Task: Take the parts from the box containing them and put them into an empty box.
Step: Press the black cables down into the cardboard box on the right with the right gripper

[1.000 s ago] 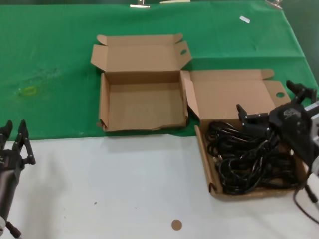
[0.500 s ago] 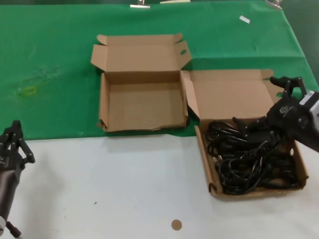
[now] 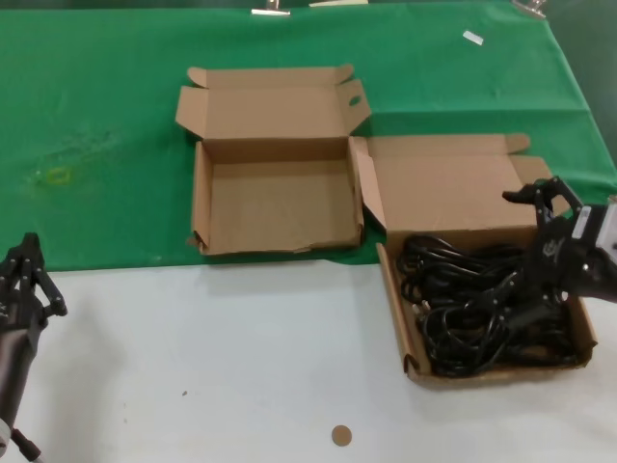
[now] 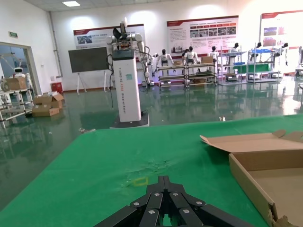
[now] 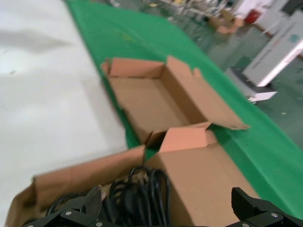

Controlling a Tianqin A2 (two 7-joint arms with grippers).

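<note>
Tangling is our worry: the cords (image 3: 482, 304) lie heaped in the full box (image 3: 400, 323) at the table's right, loops overlapping, so one pinch could drag several out. Their bundles run mostly across the box, side to side. Our right gripper (image 3: 535, 256) spreads wide above them. The empty box (image 3: 201, 193) sits just beside, leftward. Our left gripper (image 3: 24, 275) waits apart, seemingly closed.

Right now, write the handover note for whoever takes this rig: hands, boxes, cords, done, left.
Right hand: open, held above the box of cords, one finger up near the lid, the other above the cords; nothing gripped yet.
Left hand: shut, parked at the table's near left edge.
Empty box: open on the green cloth, nothing inside.
Done: none moved.
Left: grip a bundle, carry it to the empty box, repeat.
</note>
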